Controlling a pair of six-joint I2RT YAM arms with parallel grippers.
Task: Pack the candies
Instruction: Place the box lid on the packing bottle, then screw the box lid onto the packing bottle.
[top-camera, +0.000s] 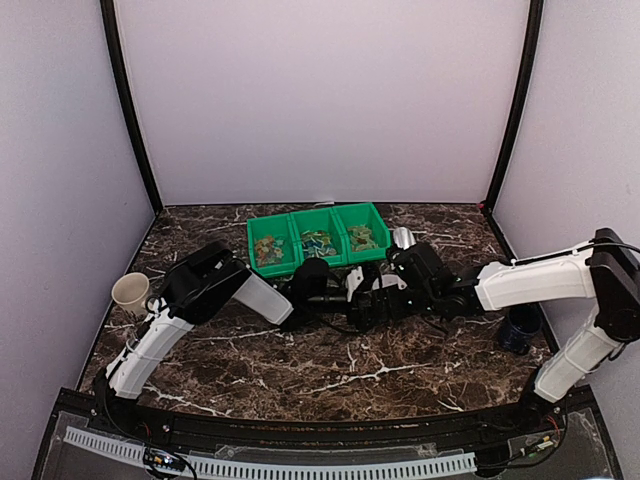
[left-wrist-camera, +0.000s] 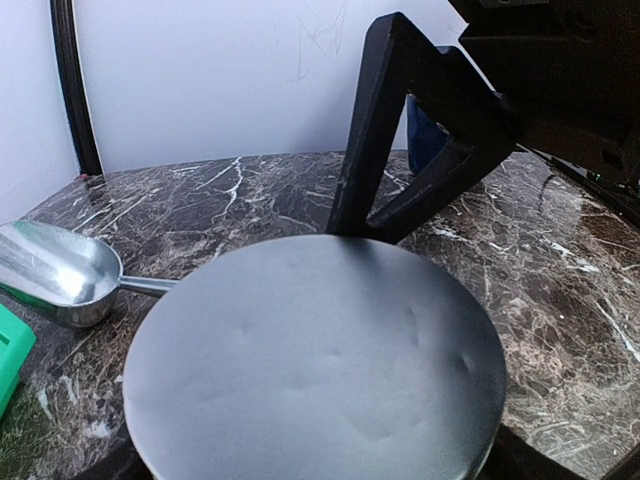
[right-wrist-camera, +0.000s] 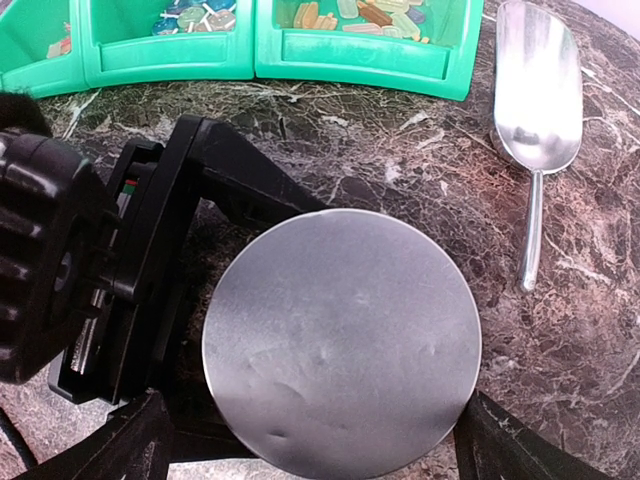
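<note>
The candies (right-wrist-camera: 375, 12) lie loose in the compartments of the green bin (right-wrist-camera: 350, 62) at the back of the counter (top-camera: 300, 375), and neither of my hands holds any. My left hand (top-camera: 335, 298) and right hand (top-camera: 380, 300) meet at mid-counter, each spread wide on either side of a round metal lid (right-wrist-camera: 340, 340). The lid fills the span between the fingers, but I cannot tell whether either hand presses on it or merely straddles it. I judge the candies to be light, small and slick in their wrappers, likely to slide and scatter if pinched one at a time. The metal scoop (right-wrist-camera: 540, 90) lies just beside the bin's right end. Taking it by its thin handle, close to the bowl, seems the surer way to lift many at once.
</note>
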